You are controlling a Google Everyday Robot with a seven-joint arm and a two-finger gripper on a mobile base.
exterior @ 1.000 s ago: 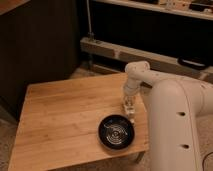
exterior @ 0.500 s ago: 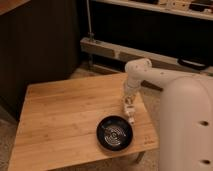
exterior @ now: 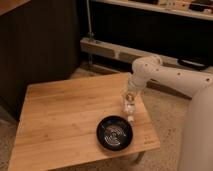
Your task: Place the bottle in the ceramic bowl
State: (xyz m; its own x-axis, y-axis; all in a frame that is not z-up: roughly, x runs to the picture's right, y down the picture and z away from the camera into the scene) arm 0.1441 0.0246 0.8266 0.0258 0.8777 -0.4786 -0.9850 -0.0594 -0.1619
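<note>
The glossy black ceramic bowl [exterior: 114, 133] with pale ring lines sits near the front right of the wooden table [exterior: 60, 115]. My gripper [exterior: 129, 104] hangs from the white arm just beyond the bowl's far right rim, pointing down. It is shut, with no bottle in it. Its fingertips show at the bowl's rim, not inside it.
The table's right edge [exterior: 147, 120] lies just under the gripper, with speckled floor beyond it. A dark cabinet [exterior: 40, 45] stands at the back left. A metal rail and pole [exterior: 91, 40] run behind the table. The white arm body [exterior: 197, 130] fills the right side.
The bulky white arm body has drawn back to the right of the view. The gripper has risen by the bowl's far rim.
</note>
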